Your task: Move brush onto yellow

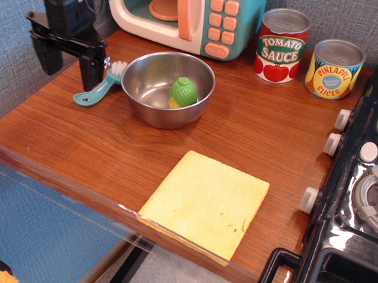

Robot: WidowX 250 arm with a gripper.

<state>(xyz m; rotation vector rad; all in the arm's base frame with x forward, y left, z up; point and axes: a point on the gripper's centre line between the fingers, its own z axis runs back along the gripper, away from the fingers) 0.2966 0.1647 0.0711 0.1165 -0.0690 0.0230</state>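
step: approach, brush ungrasped | hand spread, empty, at brush's 10 o'clock | next: realign, descend, grip; yellow at 5 o'clock

Toy kitchen: play microwave, stove, cans.

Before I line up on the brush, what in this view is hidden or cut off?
- Brush: its bristle head sits against the steel bowl and close to a gripper finger; whether they touch is unclear.
- Gripper: top cut off by the frame edge.
- Toy fruit: underside hidden by the bowl wall.
- Yellow cloth: fully visible.
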